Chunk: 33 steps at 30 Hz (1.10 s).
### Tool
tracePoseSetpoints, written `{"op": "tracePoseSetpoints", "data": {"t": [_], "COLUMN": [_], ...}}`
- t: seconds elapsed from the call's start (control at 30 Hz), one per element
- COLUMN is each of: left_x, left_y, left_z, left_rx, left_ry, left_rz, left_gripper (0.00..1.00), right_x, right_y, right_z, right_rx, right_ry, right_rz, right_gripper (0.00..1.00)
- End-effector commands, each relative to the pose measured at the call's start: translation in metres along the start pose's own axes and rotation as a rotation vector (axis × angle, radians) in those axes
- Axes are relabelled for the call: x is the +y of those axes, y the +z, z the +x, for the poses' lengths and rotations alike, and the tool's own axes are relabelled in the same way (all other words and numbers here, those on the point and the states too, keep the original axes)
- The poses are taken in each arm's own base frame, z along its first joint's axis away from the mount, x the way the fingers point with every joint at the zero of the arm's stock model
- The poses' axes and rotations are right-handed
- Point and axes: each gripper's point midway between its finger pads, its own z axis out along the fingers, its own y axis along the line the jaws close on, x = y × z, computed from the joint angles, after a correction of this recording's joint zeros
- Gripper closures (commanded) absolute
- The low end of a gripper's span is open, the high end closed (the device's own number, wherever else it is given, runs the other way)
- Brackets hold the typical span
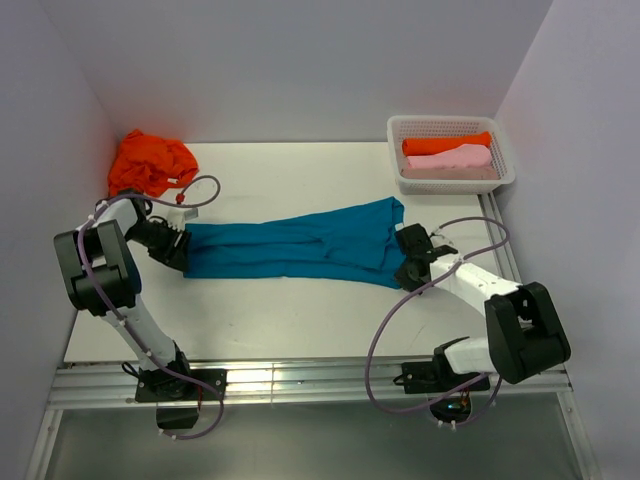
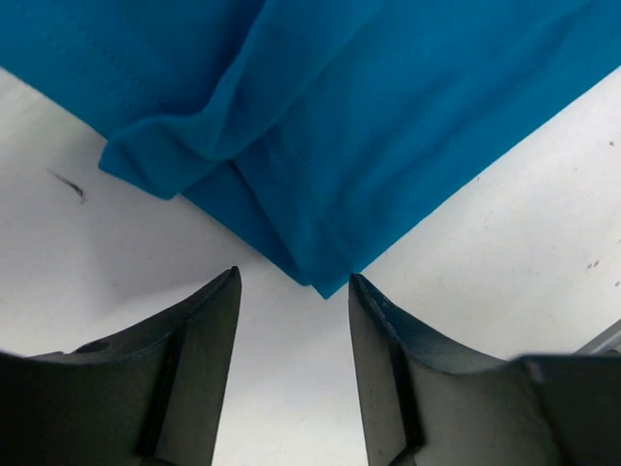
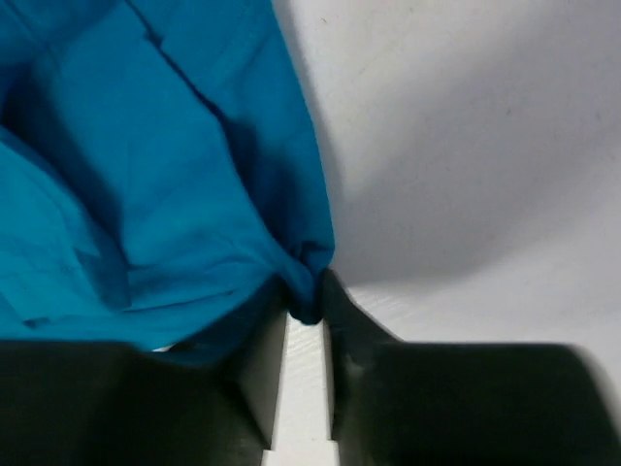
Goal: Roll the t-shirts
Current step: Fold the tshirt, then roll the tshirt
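Observation:
A teal-blue t-shirt (image 1: 300,248) lies folded into a long band across the middle of the table. Its left end's corner (image 2: 320,277) reaches just between the tips of my left gripper (image 2: 293,282), which is open and low over the table (image 1: 180,247). At the band's right end my right gripper (image 1: 408,262) is shut on a small bunch of the teal cloth's edge (image 3: 309,296); the rest of the shirt (image 3: 146,194) spreads away from it. A crumpled orange t-shirt (image 1: 150,165) sits at the back left.
A white lattice basket (image 1: 450,119) stands at the back right, holding a rolled orange shirt (image 1: 445,144) and a rolled pink one (image 1: 450,159). Walls close in the left, back and right. A metal rail (image 1: 300,385) runs along the near edge.

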Motion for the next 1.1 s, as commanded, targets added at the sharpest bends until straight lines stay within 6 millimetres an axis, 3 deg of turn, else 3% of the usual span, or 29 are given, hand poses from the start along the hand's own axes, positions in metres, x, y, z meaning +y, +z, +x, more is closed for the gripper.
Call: {"op": "tracePoseSetpoints", "data": {"t": [0.0, 0.07, 0.2, 0.37, 0.57, 0.77, 0.9, 0.97, 1.07], "left_x": [-0.002, -0.002, -0.007, -0.011, -0.017, -0.012, -0.014, -0.014, -0.015], "left_y": [0.001, 0.002, 0.001, -0.008, -0.020, -0.026, -0.028, -0.027, -0.020], "left_z": [-0.009, -0.012, -0.021, -0.031, -0.034, -0.052, -0.069, -0.076, -0.086], "left_rx": [-0.017, -0.018, -0.015, -0.017, -0.010, -0.045, -0.089, -0.111, -0.126], "left_ry": [0.015, 0.014, 0.013, 0.021, 0.036, 0.024, 0.023, 0.025, 0.023], "left_rz": [-0.020, -0.021, 0.004, 0.021, 0.017, 0.002, 0.014, 0.018, 0.023], "left_gripper": [0.47, 0.48, 0.56, 0.66, 0.84, 0.85, 0.73, 0.67, 0.59], "right_x": [-0.001, -0.012, -0.032, -0.050, -0.060, -0.073, -0.085, -0.088, -0.088], "right_y": [0.004, -0.001, -0.010, -0.018, -0.011, 0.002, 0.011, 0.014, 0.012], "right_z": [-0.005, -0.008, -0.020, -0.033, -0.047, -0.060, -0.068, -0.069, -0.069], "right_rx": [-0.034, -0.048, -0.089, -0.117, -0.106, -0.081, -0.063, -0.051, -0.052], "right_ry": [0.015, 0.012, 0.023, 0.034, 0.074, 0.106, 0.134, 0.132, 0.132], "right_rz": [0.025, 0.060, 0.111, 0.158, 0.191, 0.236, 0.281, 0.302, 0.296], "right_gripper": [0.79, 0.92, 0.99, 1.00, 1.00, 1.00, 1.00, 0.94, 0.74]}}
